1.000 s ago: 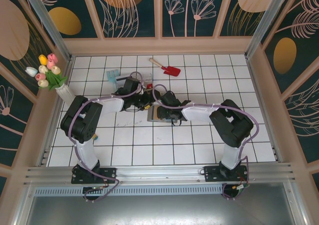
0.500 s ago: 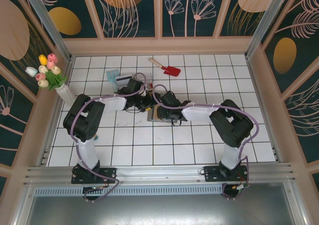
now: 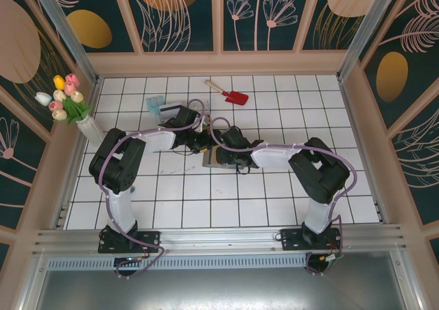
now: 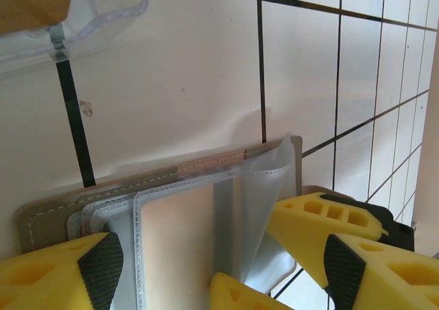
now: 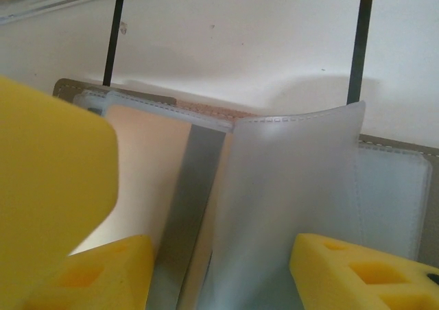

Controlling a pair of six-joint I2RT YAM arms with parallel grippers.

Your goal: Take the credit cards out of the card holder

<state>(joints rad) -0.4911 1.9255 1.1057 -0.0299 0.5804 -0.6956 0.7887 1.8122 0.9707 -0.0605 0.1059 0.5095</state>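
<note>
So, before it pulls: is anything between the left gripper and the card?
The holder's own plastic: the card lies inside a clear pocket of the card holder, and a translucent leaf curls up just beside it.

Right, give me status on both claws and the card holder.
Left claw open over card holder. Right claw straddles lifted clear sleeve, grip unclear. Pale card in its pocket, not out yet. Plastic tray nearby, not blocking.

Card holder (image 5: 394,186) open, clear sleeve (image 5: 288,193) (curling up)
</note>
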